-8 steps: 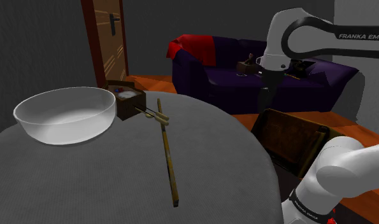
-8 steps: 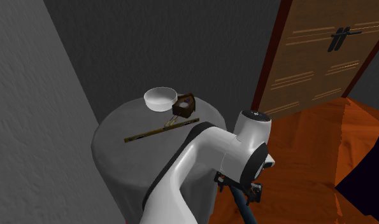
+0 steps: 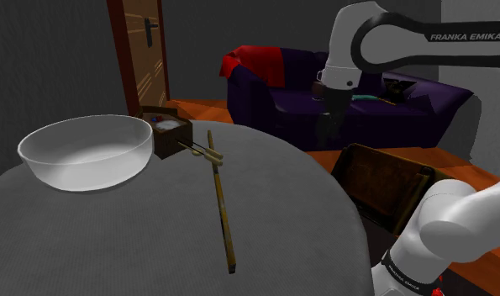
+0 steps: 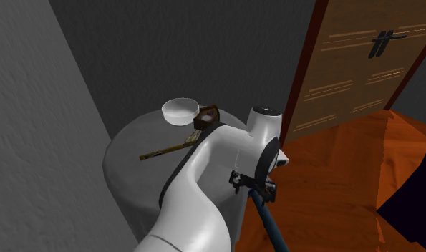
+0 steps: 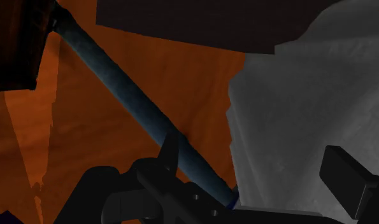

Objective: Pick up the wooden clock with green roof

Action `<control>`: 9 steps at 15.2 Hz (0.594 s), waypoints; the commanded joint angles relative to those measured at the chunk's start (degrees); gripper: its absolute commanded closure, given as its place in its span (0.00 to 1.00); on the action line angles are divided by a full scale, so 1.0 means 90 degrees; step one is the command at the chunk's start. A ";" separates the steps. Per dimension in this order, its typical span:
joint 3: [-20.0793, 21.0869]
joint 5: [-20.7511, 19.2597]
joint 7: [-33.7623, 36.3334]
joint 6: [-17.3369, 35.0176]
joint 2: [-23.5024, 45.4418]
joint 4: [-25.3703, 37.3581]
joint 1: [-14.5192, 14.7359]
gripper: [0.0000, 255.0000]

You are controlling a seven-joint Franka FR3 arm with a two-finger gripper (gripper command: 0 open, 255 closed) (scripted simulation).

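Note:
The clock [image 3: 171, 135] is a small dark brown wooden box with a pale face, standing at the far side of the round grey table [image 3: 139, 244] beside a glass bowl [image 3: 86, 151]. In the second exterior view the clock [image 4: 206, 118] sits just right of the bowl [image 4: 180, 111]. My gripper [image 3: 329, 126] hangs beyond the table's far right edge, well apart from the clock and higher than it. The arm's white body half hides the gripper [image 4: 256, 187] there. In the wrist view the gripper [image 5: 258, 175] is open, its fingers wide apart over orange floor and the table's grey side.
A long thin wooden stick [image 3: 221, 202] lies across the table from the clock toward the front. A dark wooden chair [image 3: 382, 185] stands at the table's right edge. Behind are a purple sofa [image 3: 273, 92] and a wooden door [image 3: 143, 50]. A blue-grey pole [image 5: 127, 102] slants below the gripper.
The arm has swung toward the shoulder view's left, bringing the gripper closer to the table's edge. The clock, bowl and stick have not moved.

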 commanded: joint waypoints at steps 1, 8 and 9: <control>0.0210 0.0160 0.0243 0.0100 0.0208 0.0173 0.0090 0.00; 0.0917 0.0485 0.1061 0.0427 0.1281 0.1174 0.0302 0.00; 0.1016 0.0504 0.1179 0.0464 0.1447 0.1342 0.0324 0.00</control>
